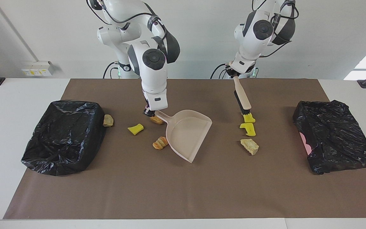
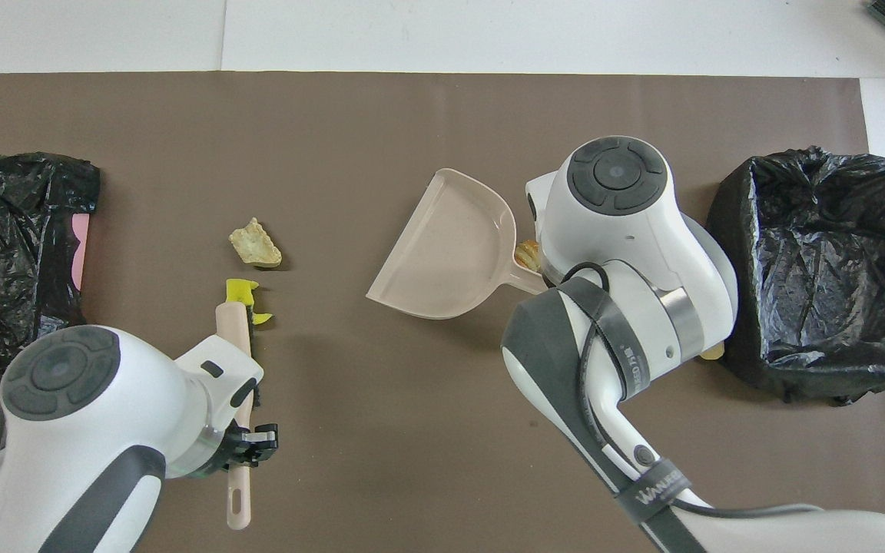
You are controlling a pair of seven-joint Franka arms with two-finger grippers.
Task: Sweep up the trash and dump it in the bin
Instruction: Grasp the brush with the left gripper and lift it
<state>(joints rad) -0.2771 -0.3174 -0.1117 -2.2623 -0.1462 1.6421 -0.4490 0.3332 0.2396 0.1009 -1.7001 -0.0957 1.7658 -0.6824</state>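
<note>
My right gripper (image 1: 149, 112) is shut on the handle of the beige dustpan (image 1: 187, 133), whose mouth faces the left arm's end of the brown mat. A tan chunk (image 1: 156, 120) lies under that handle, an orange chunk (image 1: 160, 143) touches the pan's side, and a yellow wedge (image 1: 135, 128) lies beside them. My left gripper (image 1: 233, 74) is shut on the brush (image 1: 242, 97), held in the air above a yellow wedge (image 1: 249, 118). A second yellow wedge (image 1: 248, 128) and a tan chunk (image 1: 249, 146) lie just farther out. In the overhead view the right wrist hides its gripper.
A black-bagged bin (image 1: 64, 136) stands at the right arm's end, with a tan chunk (image 1: 108, 120) against its wall. Another black-bagged bin (image 1: 335, 140) stands at the left arm's end. The brown mat (image 1: 183, 190) covers the table's middle.
</note>
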